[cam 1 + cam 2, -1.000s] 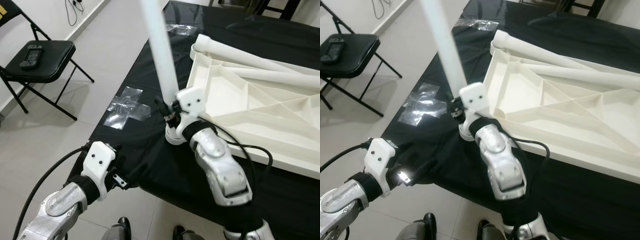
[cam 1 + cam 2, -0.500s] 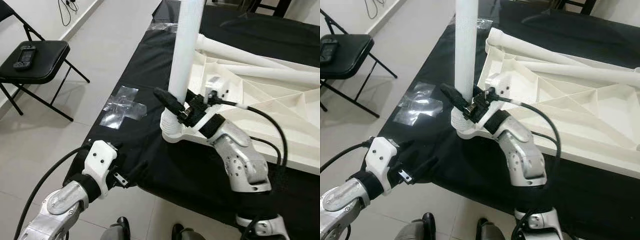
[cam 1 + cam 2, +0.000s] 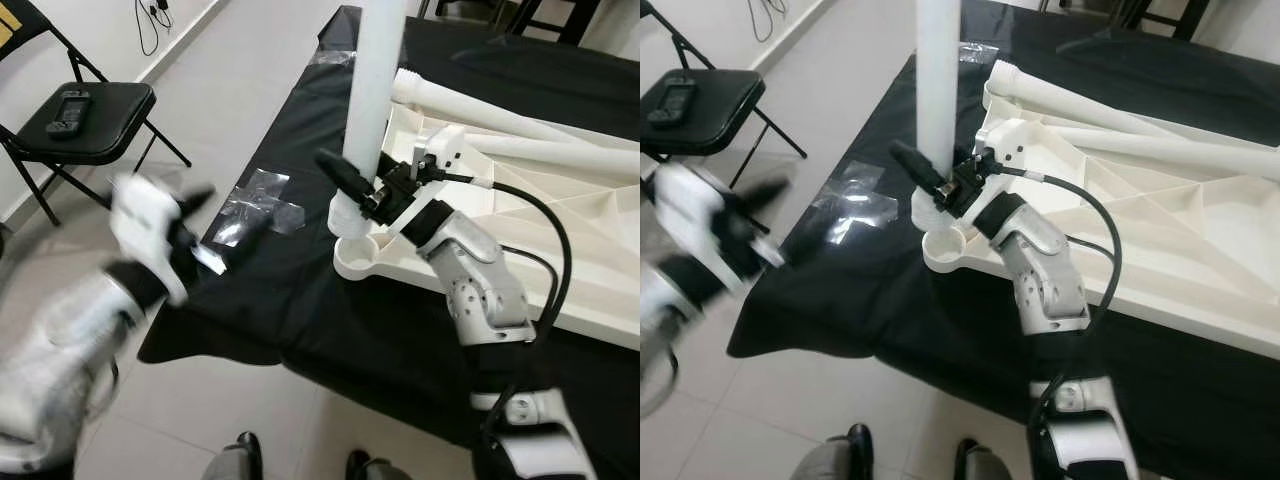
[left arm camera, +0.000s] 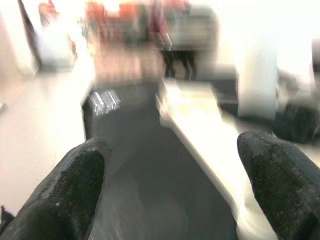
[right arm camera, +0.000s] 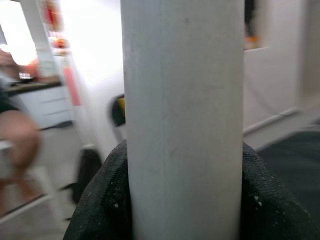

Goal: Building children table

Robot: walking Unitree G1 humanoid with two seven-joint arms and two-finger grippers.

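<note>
The right gripper (image 3: 352, 187) is clamped on the white table leg (image 3: 372, 90), one black finger on each side. The leg is held upright just above the corner socket (image 3: 357, 258) of the inverted white tabletop (image 3: 520, 225), at the near-left corner of the black-covered table (image 3: 300, 290). The left gripper (image 4: 175, 185) (motion-blurred) is raised beyond the table's left edge, fingers spread wide, holding nothing.

Right gripper (image 3: 930, 180) around upright white leg (image 3: 938, 90), seemingly above corner socket (image 3: 945, 247).
</note>
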